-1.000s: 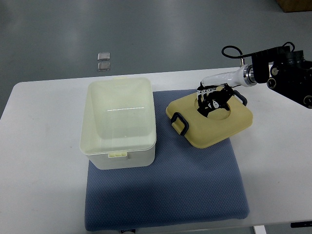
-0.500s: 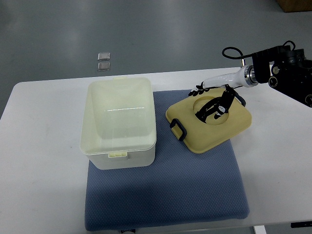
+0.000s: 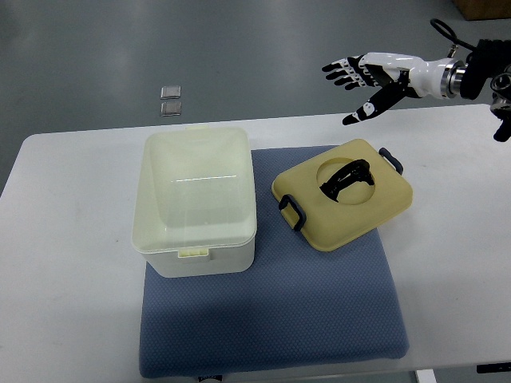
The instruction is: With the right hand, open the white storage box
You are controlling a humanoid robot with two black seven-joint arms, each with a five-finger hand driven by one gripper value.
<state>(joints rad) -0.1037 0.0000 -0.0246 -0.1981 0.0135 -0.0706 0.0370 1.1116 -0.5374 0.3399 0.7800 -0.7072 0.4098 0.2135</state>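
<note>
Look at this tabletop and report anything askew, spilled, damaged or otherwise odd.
Nothing is spilled or visibly damaged. The yellow lid lies flat on the blue mat, turned at an angle to the open white storage box beside it. The right hand hovers above with fingers spread, holding nothing.

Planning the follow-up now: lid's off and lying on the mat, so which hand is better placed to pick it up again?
Right. The right hand hangs open above the table's far edge, up beyond the yellow lid, whose black handle is unobstructed. The left arm is out of view.
</note>
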